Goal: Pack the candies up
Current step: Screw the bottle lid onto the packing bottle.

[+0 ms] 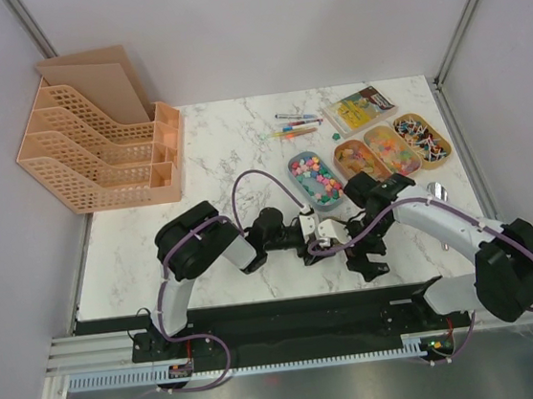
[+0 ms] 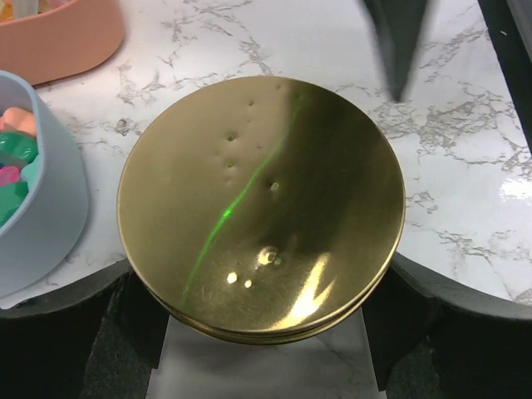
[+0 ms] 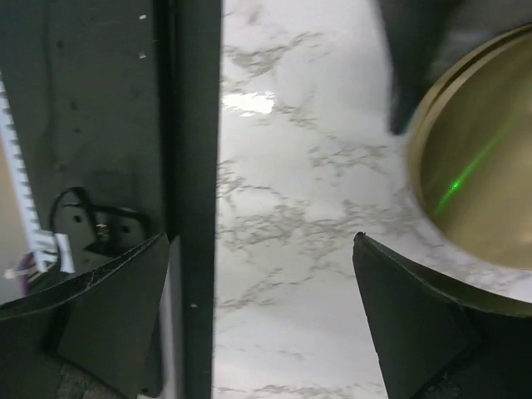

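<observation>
The candies lie in several oval trays at the back right: a blue tray [image 1: 314, 177] of bright sweets, two orange trays [image 1: 358, 157] [image 1: 391, 150], and one with lollipops [image 1: 423, 138]. The left wrist view shows the blue tray's wall [image 2: 50, 208] with pink and green candies [image 2: 12, 158] at the left edge. My left gripper [image 2: 262, 283] [image 1: 318, 245] is shut on a round gold lid [image 2: 262, 199], one finger on each side of its rim. My right gripper [image 3: 262, 249] [image 1: 365, 260] hangs open over bare marble by the table's front edge, holding nothing. The gold lid [image 3: 482, 166] is at its left.
A peach file organizer [image 1: 97, 147] stands at the back left. Coloured pens [image 1: 295, 124] and a yellow packet [image 1: 360, 109] lie behind the trays. A silver spoon lies beneath the right arm. The black front rail [image 3: 191, 166] runs beside the right gripper.
</observation>
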Motion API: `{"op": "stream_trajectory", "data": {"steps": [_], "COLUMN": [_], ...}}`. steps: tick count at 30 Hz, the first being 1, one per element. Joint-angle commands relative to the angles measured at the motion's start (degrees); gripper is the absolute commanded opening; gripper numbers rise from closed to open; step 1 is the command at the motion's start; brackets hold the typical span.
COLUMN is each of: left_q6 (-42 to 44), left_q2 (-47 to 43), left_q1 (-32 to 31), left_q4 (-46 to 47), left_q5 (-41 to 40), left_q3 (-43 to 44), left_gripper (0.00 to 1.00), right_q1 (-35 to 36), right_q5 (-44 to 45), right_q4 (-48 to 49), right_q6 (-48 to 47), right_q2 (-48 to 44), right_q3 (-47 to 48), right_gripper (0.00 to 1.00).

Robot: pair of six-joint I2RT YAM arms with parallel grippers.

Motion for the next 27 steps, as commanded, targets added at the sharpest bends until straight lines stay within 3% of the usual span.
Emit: {"op": "stream_trajectory", "data": {"steps": [1,9,13,21,27], "left_q6": [0.3,0.6,0.7,0.8,0.8], "left_q2": [4.3,4.6,4.8,4.7,4.9], "left_q1": [1.6,1.6,1.6,1.7,1.7], "left_q4": [-14.5,-14.9,-15.2,-15.2,-15.2], "left_q5": [-6.1,-6.0,-5.9,-6.0,-5.9], "left_q3": [-1.2,-0.8,-0.6,-0.7,-0.6], "left_gripper": [0.02,0.02,0.02,0.02,0.02], "right_q1": [0.9,-4.0,-5.5,-6.4,-5.8], "right_q5": [-3.4,1.2,-0.2,-3.7,-5.8], "right_q4": [-4.2,2.4,3.6,4.3,-1.7], "right_q6": [4.6,3.7,2.1,-0.7,-4.5], "right_q2": [-4.1,-6.4,3.3,12.0,18.2], "right_q3": [-0.3,5.4,11.7,18.1,22.7], "right_gripper": [0.98,0.98,0.98,0.98,0.98]}}
